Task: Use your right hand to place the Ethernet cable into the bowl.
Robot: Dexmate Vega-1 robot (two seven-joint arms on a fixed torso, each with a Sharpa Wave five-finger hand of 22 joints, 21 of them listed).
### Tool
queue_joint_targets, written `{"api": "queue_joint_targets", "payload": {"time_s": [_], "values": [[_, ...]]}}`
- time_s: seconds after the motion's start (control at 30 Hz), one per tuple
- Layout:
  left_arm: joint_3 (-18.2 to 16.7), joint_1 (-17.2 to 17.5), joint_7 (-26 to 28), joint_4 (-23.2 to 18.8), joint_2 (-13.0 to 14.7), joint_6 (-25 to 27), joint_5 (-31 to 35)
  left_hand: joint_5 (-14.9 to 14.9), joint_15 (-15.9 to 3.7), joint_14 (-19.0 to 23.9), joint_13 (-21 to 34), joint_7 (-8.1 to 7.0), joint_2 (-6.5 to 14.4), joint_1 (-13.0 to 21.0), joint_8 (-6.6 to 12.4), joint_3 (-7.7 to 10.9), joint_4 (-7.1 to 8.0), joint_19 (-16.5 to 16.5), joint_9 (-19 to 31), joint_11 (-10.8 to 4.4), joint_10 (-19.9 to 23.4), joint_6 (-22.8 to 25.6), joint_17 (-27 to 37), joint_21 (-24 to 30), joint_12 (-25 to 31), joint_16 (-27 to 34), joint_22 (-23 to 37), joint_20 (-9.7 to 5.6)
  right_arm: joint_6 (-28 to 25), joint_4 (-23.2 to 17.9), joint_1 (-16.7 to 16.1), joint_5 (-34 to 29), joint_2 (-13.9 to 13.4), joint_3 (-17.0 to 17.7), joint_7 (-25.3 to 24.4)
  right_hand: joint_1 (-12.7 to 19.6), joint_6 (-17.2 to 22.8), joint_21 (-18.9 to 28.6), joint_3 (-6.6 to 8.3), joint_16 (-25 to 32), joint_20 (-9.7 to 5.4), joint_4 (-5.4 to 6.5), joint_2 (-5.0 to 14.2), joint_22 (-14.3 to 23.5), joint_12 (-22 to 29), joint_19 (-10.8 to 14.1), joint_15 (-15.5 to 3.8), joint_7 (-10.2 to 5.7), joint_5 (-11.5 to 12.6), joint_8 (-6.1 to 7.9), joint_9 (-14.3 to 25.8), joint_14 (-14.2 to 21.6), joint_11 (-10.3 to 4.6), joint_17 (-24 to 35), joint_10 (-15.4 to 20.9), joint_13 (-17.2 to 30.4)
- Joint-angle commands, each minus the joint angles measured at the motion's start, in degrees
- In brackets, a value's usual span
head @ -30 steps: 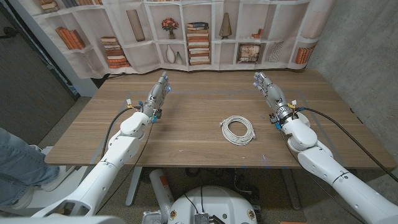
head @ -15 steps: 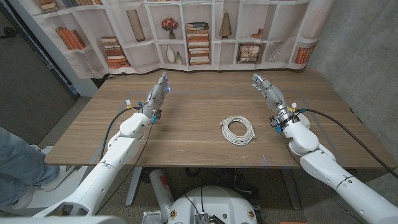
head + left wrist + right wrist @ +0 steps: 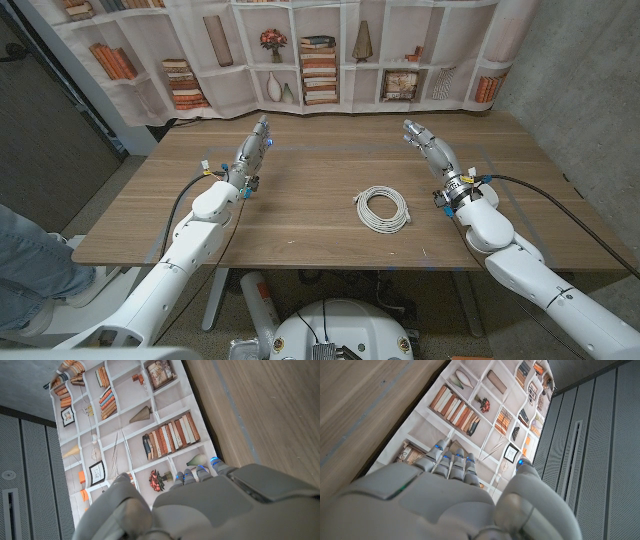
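Wooden table (image 3: 300,215) is being watched with nothing yet done: the coiled white Ethernet cable (image 3: 383,209) is lying untouched at its middle, the right hand (image 3: 432,152) is being held open and empty well apart, and no bowl is being seen.

White Ethernet cable (image 3: 384,210) — brown wood-grain table (image 3: 300,215).

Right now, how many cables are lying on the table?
1: a coiled white Ethernet cable lies on the wooden table, near the front edge, between the two arms and closer to the right hand.
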Motion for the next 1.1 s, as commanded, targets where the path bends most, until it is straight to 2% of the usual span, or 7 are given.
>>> {"api": "queue_joint_targets", "payload": {"time_s": [0.03,0.33,0.57,1.1], "values": [[0.1,0.0,-0.2,0.0,0.2,-0.4,-0.4,-0.1,-0.11,-9.2,0.1,-0.16,0.2,0.4,0.55,0.29,-0.3,-15.6,0.1,0.04,-4.2,-2.8,0.1,-0.2,0.2,0.5,0.2,-1.62,0.7,-1.8,-1.7,-3.3,-0.9,0.4,-1.7,1.1,0.6,-0.3,0.19,0.1,-2.83,-0.54,0.28,0.3,0.4,0.8,-0.08,-0.05,-0.3,0.32,0.3,0.7,0.11,0.1,0.9,0.3],[0.0,0.5,0.0,-0.6,0.4,-0.4,-0.4,-0.1,-0.14,-9.2,0.0,-0.16,0.3,0.6,0.53,0.27,-0.38,-15.5,0.1,-0.08,-4.2,-2.7,0.1,-0.4,0.2,0.4,0.3,-1.57,1.2,-3.0,-3.0,-6.1,-1.2,1.0,-3.5,1.8,1.1,-0.4,0.37,0.0,-2.83,-0.97,0.43,0.3,0.4,1.2,-0.17,-0.17,-0.5,0.4,0.3,1.1,-0.11,0.1,1.4,0.3],[-0.1,0.8,0.3,-1.2,0.7,-0.4,-0.4,-0.2,-0.16,-9.2,0.0,-0.19,0.4,0.7,0.5,0.24,-0.44,-15.5,0.1,0.0,-4.1,-2.7,0.1,-0.5,0.2,0.4,0.3,-1.44,1.3,-3.7,-4.0,-8.6,-1.3,1.4,-5.2,3.5,2.4,-0.5,0.9,0.2,-2.69,-2.03,0.79,0.3,0.6,2.3,-0.34,-0.25,-0.8,0.68,0.3,2.3,-0.29,0.1,2.6,0.3],[0.0,1.0,0.5,-1.8,0.9,-0.2,-0.4,-0.3,-0.14,-9.0,0.0,-0.28,0.6,1.0,0.45,0.17,-0.55,-15.4,0.1,0.02,-3.9,-2.5,0.1,-0.7,0.2,0.3,0.3,-1.31,-2.2,-6.8,-6.4,-16.6,-3.3,3.1,-10.0,6.7,3.9,-1.0,1.64,0.1,-2.62,-4.21,0.45,0.2,0.6,3.4,-0.68,-0.72,-1.0,0.95,0.3,3.5,-0.39,0.1,3.6,0.3]]}}
